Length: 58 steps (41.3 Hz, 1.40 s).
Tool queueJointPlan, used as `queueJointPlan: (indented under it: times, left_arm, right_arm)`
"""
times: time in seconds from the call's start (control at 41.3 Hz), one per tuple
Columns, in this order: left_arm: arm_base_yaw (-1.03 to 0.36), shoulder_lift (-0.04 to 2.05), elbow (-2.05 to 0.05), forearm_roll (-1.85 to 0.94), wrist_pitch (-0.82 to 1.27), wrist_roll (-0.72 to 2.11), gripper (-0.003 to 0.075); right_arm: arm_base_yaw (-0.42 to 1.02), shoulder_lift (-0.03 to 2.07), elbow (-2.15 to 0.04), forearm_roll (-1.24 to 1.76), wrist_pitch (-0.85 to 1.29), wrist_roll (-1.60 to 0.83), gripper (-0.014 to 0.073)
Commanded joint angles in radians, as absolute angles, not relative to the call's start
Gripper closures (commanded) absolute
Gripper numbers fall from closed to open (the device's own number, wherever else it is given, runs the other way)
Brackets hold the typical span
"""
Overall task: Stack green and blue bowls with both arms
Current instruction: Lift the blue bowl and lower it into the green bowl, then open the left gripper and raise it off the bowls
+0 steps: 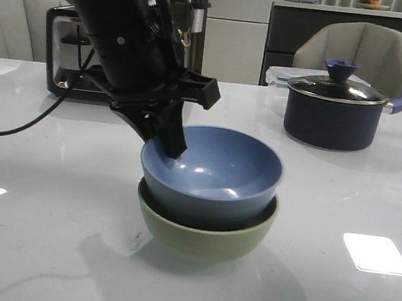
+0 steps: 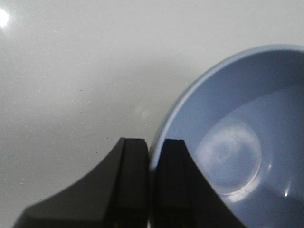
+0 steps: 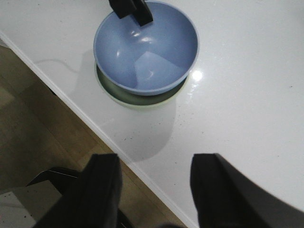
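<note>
The dusty blue bowl sits nested in the pale green bowl at the middle of the white table. My left gripper comes down from the upper left and is shut on the blue bowl's left rim. In the left wrist view the rim runs between the two nearly closed fingers of the gripper, with the blue bowl beside them. The right wrist view shows the blue bowl, a sliver of the green bowl under it, and the left gripper. My right gripper is open and empty, over the table's near edge.
A dark saucepan with a blue-knobbed lid stands at the back right. A black and chrome toaster stands at the back left. The table edge drops to a wooden floor.
</note>
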State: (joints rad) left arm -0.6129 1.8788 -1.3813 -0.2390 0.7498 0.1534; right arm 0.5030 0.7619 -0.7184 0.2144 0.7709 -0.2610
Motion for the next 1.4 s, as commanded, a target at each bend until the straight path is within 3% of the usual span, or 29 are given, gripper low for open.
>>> queueJointPlan:
  times: [0.0, 0.073, 0.218, 0.315, 0.581, 1.041, 1.38]
  left_arm:
    - [-0.621, 1.847, -1.414, -0.264, 0.694, 0.153, 0.0606]
    - [-0.621, 1.852, -1.414, -0.266, 0.69, 0.153, 0.054]
    - [-0.621, 1.852, -1.414, -0.268, 0.711, 0.153, 0.03]
    - [-0.621, 1.828, -1.414, -0.268, 0.729, 0.154, 0.0225]
    - [-0.621, 1.602, -1.387, -0.252, 0.752, 0.181, 0.0223]
    - [-0.621, 1.059, -1.025, -0.17, 0.727, 0.181, 0.0223]
    - [-0.621, 0.773, -0.807, -0.151, 0.727, 0.181, 0.0223]
  right_arm:
    - [0.504, 0.756, -0.746, 0.222, 0.708, -0.271, 0.0141]
    - [0.504, 0.756, -0.746, 0.222, 0.708, -0.271, 0.0141]
    - [0.504, 0.756, -0.746, 0.222, 0.708, -0.271, 0.0141]
    - [0.504, 0.756, -0.746, 0.222, 0.708, -0.271, 0.0141]
    - [0.504, 0.756, -0.746, 0.222, 0.708, -0.271, 0.0141]
    - [0.504, 0.756, -0.746, 0.222, 0.707, -0.271, 0.0141]
    - [0.504, 0.756, -0.746, 0.222, 0.7, -0.271, 0.0141]
